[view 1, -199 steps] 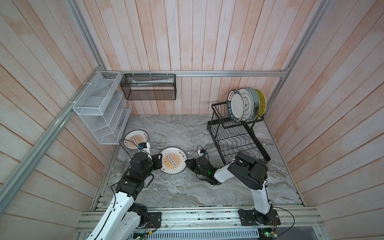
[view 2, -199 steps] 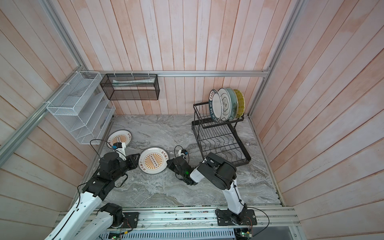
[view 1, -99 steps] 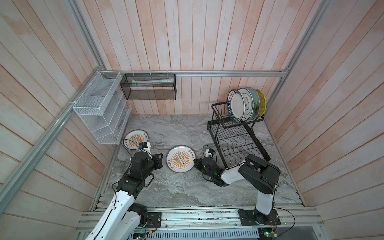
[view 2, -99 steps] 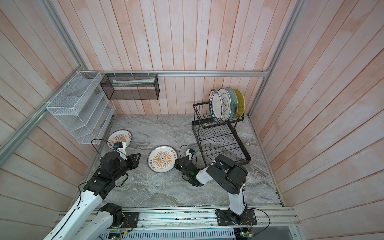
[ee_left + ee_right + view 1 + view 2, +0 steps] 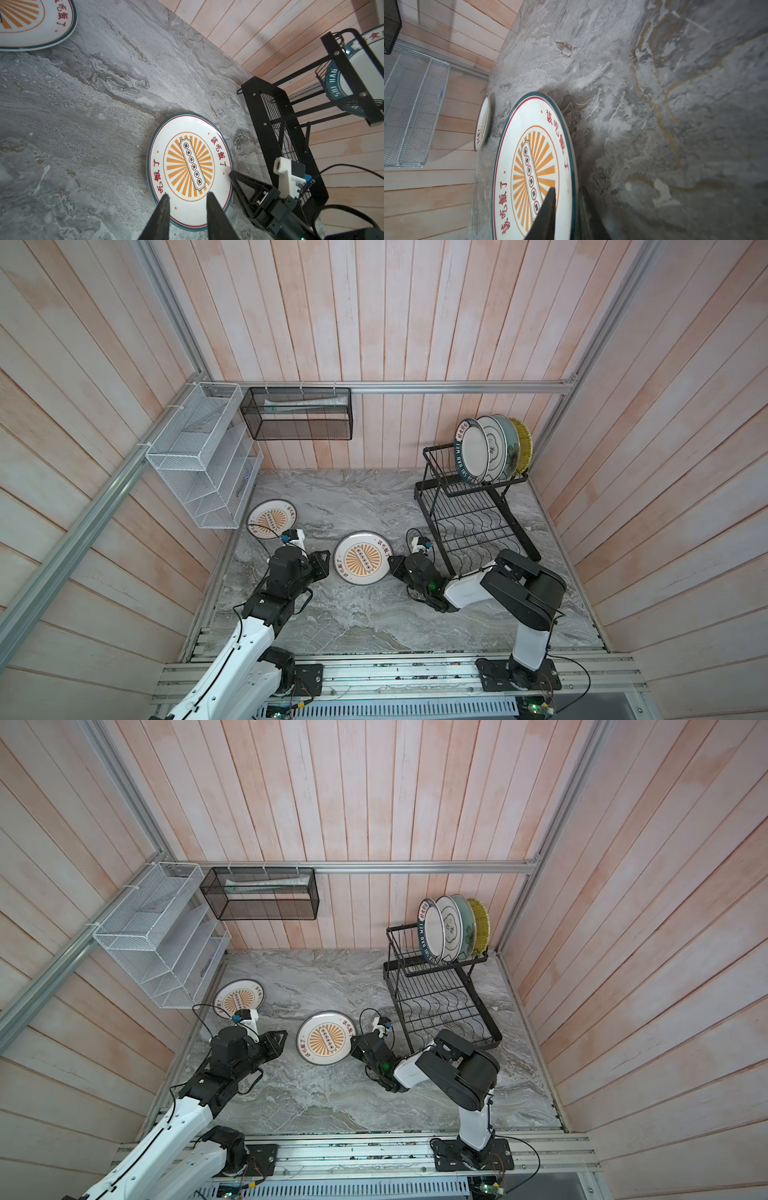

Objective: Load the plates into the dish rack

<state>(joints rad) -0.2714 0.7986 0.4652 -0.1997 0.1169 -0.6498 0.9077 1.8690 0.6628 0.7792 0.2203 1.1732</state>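
The right wrist view shows the right end effector [image 5: 568, 187] straddling the glossy round sunburst plate [image 5: 529, 145] at its rim; clamped or loose, cannot tell. The left end effector [image 5: 188, 194] gapes empty just short of the same plate, which sits on the grey veined worktop [image 5: 357, 618]. Just beside the right end effector stands the black wire dish rack [image 5: 257, 97], with four plates [image 5: 473, 450] upright up top.

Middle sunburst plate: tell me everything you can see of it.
The plate is round, glossy, ceramic-looking: white with a teal edge, thin red ring, red characters and an orange sunburst round a lettered banner. It lies face up on the grey marbled counter, left of the dish rack. The right tool has a finger either side of its rim; a grip cannot be confirmed.
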